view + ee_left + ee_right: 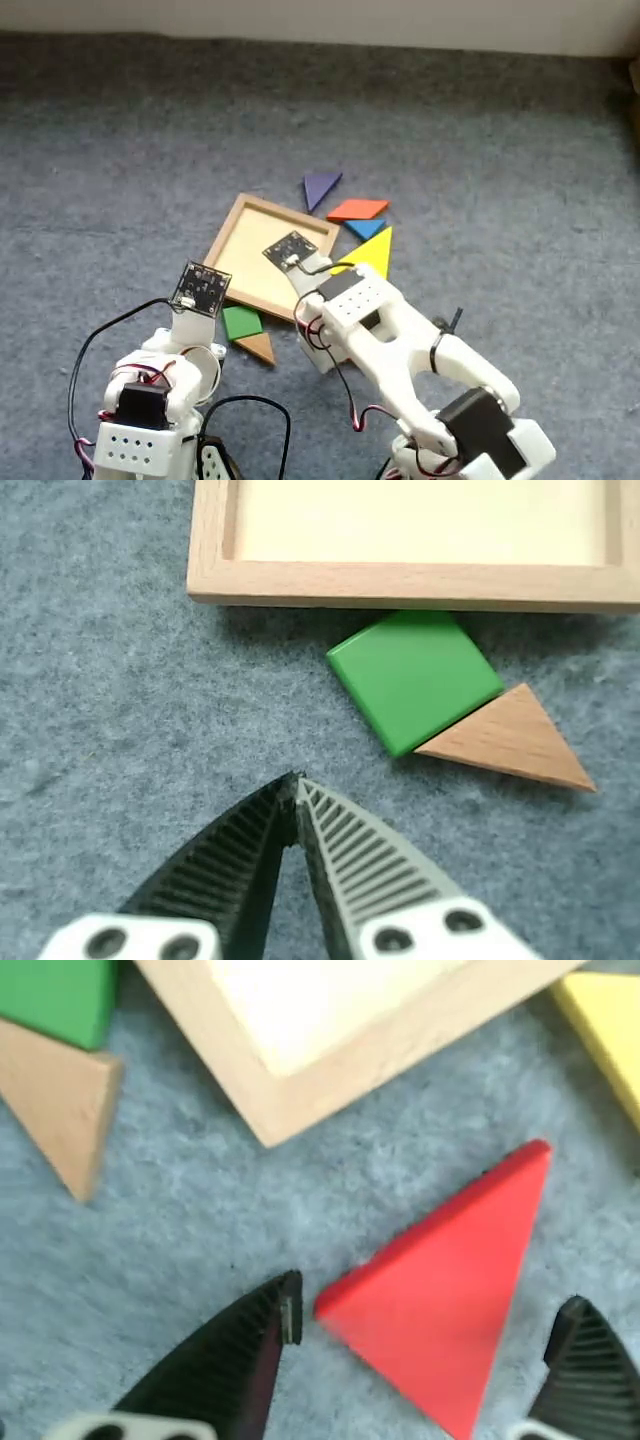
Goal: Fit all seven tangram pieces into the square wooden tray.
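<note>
The red wooden triangle (pixel 440 1300) lies flat on the grey desk (pixel 180 1220), near a corner of the square wooden tray (pixel 300 1090). It sits between the spread fingers (pixel 240 1360) of the right gripper (pixel 432 1312). I judge the grasp is the step in hand. The fingers should press on flat edges, not on a sharp tip, or the piece may turn. The right arm leans forward, low over the piece. The left gripper (pixel 297 790) hangs with fingers together near the green square (pixel 415 675).
</note>
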You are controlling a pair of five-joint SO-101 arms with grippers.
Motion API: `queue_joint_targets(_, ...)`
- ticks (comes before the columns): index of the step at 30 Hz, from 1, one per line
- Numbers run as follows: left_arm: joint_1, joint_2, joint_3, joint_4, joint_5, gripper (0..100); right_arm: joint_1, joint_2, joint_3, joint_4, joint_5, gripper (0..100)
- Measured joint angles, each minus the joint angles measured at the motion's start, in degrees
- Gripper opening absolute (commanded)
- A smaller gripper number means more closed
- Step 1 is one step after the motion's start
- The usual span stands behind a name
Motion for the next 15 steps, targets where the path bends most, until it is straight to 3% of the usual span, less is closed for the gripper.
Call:
queue_joint_targets(8,0.0,0.0,0.0,0.0,0.0,1,1.85,2.29,-0.09,-0.88,0.0,36.7)
queue_joint_targets(15,0.0,0.0,0.0,0.0,0.0,1,1.85,2.29,-0.09,-0.88,0.0,23.1)
